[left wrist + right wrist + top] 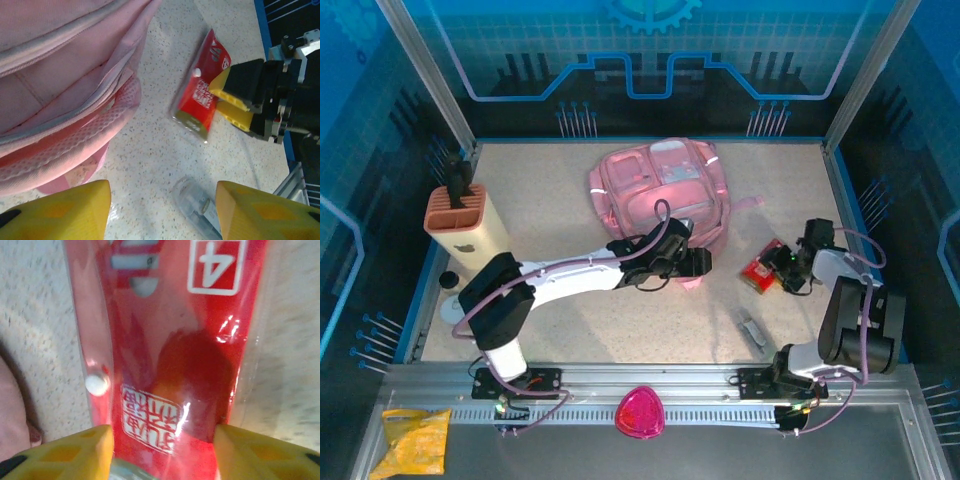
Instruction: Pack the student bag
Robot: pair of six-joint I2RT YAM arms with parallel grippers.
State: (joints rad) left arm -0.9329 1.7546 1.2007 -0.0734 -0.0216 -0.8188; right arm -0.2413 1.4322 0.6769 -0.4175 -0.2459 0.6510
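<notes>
The student bag (660, 190), a big soft pink backpack, lies at the back middle of the table; its mesh side and seams show in the left wrist view (65, 75). My left gripper (698, 264) sits just off the bag's near right corner, open (162, 210), with bare table and a clear case under the gap. A red packet (760, 270) in a clear sleeve lies right of the bag (200, 95). My right gripper (782, 268) stands at its end, its yellow fingers (235, 82) closed on the packet's edges (160, 450).
A small clear plastic case (753, 330) lies on the table near the front right (197, 207). A tan box with a slotted top (465, 225) stands at the left, a white disc (455, 308) near it. A magenta rounded triangle (640, 411) and a yellow bag (415, 440) rest on the front rail.
</notes>
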